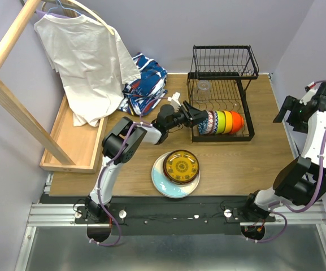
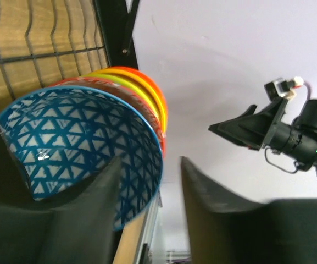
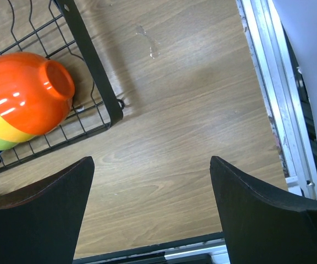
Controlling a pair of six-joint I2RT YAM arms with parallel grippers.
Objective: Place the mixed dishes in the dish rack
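Several bowls lie nested on their sides in the black wire dish rack [image 1: 247, 125]: a blue-patterned bowl [image 1: 207, 122] at the left, then green, yellow [image 1: 228, 121] and orange [image 1: 237, 121]. A clear glass cup [image 1: 204, 87] stands further back in the rack. My left gripper [image 1: 195, 114] is open, its jaws straddling the patterned bowl's rim [image 2: 159, 148] with a gap on the right side. The plates lie stacked on the table, a yellow-brown one [image 1: 181, 165] on top of a pale blue one [image 1: 165, 184]. My right gripper [image 1: 279, 116] is open and empty over bare wood right of the rack [image 3: 95, 88]; the orange bowl [image 3: 29, 91] shows there.
A shallow wooden tray [image 1: 75, 141] and a wooden hanger frame with a white shirt [image 1: 83, 56] stand at the left. Folded patterned cloth [image 1: 146, 84] lies behind the left arm. The table's right edge and metal rail [image 3: 268, 93] run close by the right gripper.
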